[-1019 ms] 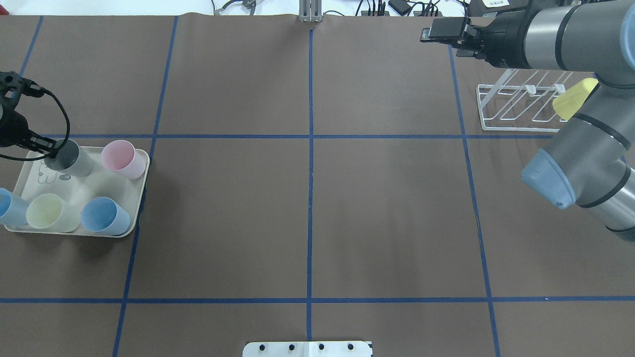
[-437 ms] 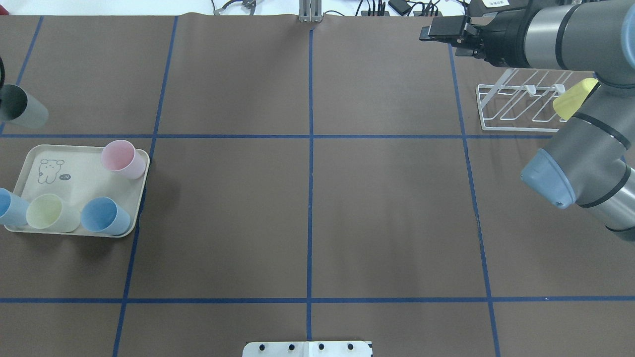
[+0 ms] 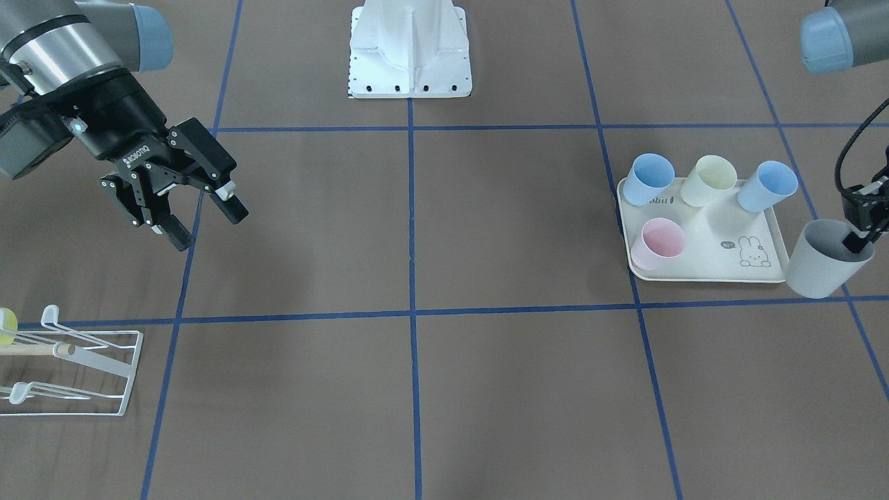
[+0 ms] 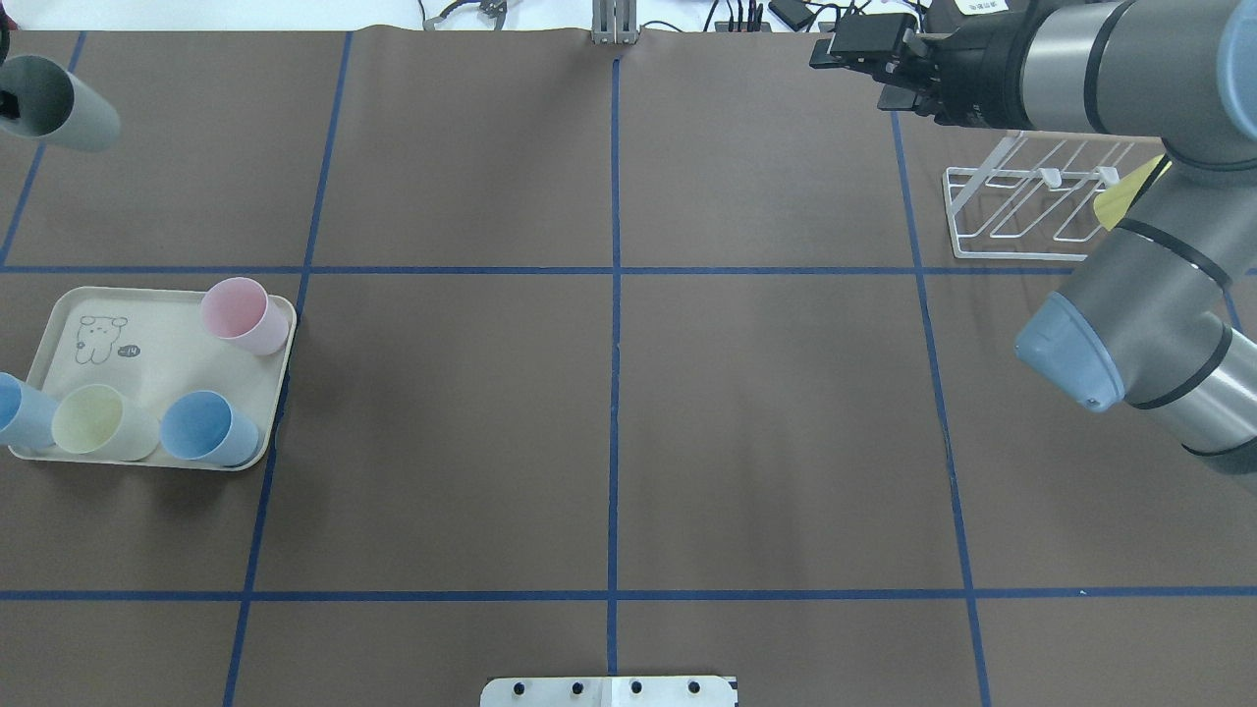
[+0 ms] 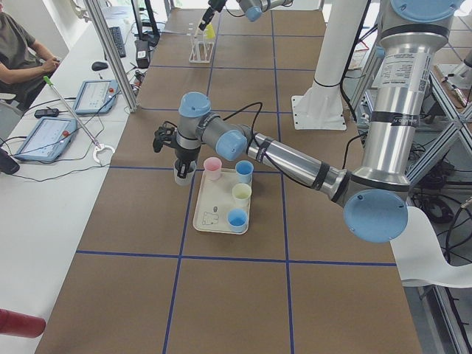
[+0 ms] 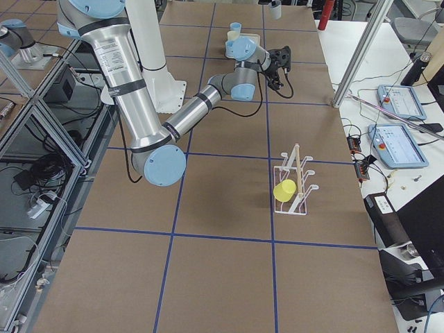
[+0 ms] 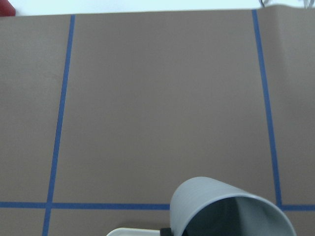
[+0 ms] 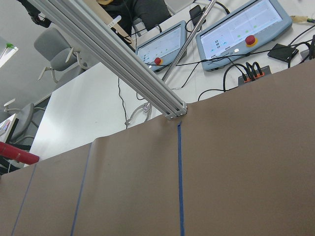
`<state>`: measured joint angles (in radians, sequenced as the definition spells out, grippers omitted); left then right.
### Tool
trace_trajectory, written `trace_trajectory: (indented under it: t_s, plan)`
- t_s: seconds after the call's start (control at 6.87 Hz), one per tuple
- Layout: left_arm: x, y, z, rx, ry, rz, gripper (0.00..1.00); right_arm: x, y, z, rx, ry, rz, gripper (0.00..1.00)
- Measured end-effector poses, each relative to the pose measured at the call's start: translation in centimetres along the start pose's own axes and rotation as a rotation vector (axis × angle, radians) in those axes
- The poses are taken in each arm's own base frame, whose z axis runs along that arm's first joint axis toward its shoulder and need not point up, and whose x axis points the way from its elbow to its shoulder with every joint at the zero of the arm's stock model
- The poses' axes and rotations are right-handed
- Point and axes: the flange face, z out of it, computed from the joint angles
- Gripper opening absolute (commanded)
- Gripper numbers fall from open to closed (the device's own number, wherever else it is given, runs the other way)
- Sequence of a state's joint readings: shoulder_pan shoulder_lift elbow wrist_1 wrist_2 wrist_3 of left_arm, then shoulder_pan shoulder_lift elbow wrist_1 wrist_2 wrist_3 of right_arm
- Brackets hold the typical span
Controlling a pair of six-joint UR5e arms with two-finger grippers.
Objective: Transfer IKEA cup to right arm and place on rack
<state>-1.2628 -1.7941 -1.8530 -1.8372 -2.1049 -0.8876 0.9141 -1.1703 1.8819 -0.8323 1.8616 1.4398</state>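
Left tool (image 3: 856, 237) grips grey cup (image 3: 818, 269).

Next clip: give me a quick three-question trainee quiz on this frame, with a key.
1. True or false: the grey plastic cup stands on the cream rabbit-printed tray.
2. How many cups stand on the tray?
3. The right end effector is: A) open, B) shut on a cup, C) shut, empty.
Key: 1 false, the left end effector holds it off the tray; 2 four; 3 A.
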Motion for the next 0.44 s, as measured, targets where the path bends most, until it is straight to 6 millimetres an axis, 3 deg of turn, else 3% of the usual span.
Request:
trace_trajectory:
  t_s: [0.44]
  plan:
    - [6.8, 2.4, -0.4, 0.046, 0.251, -0.305, 0.0, -3.7, 1.5, 1.3, -0.004, -0.097, 0.142, 1.0]
